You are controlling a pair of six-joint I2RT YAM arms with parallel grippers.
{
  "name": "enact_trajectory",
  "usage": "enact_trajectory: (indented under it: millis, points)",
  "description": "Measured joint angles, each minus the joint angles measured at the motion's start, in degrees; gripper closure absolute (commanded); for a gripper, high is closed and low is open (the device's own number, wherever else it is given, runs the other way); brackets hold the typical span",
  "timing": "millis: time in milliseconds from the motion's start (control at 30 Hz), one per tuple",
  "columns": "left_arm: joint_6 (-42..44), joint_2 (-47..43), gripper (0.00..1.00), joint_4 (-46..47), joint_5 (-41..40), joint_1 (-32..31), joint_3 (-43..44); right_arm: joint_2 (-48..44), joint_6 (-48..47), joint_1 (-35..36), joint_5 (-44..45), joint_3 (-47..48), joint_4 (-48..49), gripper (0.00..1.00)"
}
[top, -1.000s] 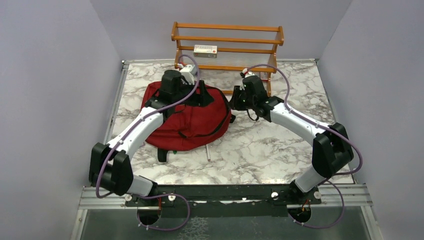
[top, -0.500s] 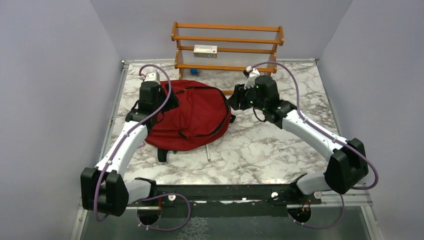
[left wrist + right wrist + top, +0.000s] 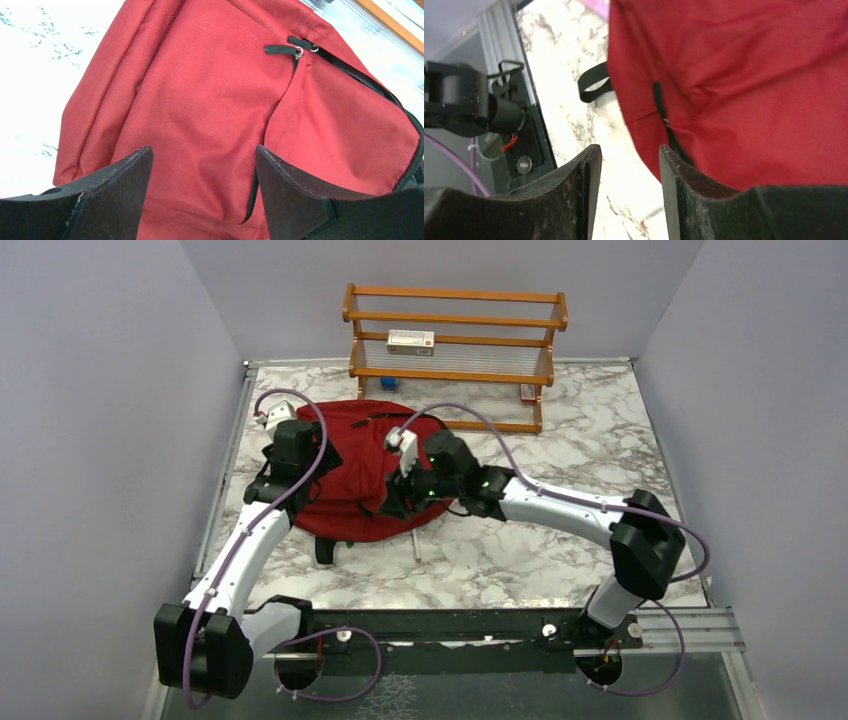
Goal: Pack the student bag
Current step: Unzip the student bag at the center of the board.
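Note:
The student bag [image 3: 365, 465] is a dark red backpack lying flat at the left middle of the marble table. My left gripper [image 3: 308, 462] hovers over the bag's left edge, open, with only red fabric [image 3: 200, 90] between its fingers. Black zip pulls [image 3: 295, 49] lie on the fabric further off. My right gripper [image 3: 400, 502] is at the bag's near right edge, open and empty. The bag's edge [image 3: 749, 90] runs past its right finger, and bare table shows in the gap. A black strap loop [image 3: 591, 85] sticks out beside the bag.
A wooden rack [image 3: 455, 320] stands at the back of the table with a small white and red box [image 3: 411, 339] on its shelf. A thin rod [image 3: 415, 545] and a black strap [image 3: 325, 548] lie just in front of the bag.
My left arm has pulled back from the bag's top to its left edge. My right arm has swung from the bag's far right to its near right edge, and its jaws have opened wider.

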Motion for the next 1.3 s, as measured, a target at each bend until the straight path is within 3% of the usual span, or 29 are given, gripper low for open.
enact_trajectory:
  millis: [200,867,1067,1300]
  points:
    - [-1.55,-0.11,0.25,-0.72,-1.88,0.44,-0.7,7.15,-2.27,5.97,-0.17,1.36,1.81,0.5]
    - [-2.03,-0.94,0.26,-0.74,-2.4,1.75,-0.7,20.39,-4.13,6.05,5.09,11.37,4.02,0.51]
    - [-2.01,-1.33,0.26,-0.74,-2.38,2.16,-0.7,23.32,-3.96,6.05,6.56,13.14,3.98,0.59]
    - [-2.01,-1.36,0.26,-0.74,-2.34,2.45,-0.7,23.91,-3.48,6.05,8.24,13.18,4.09,0.89]
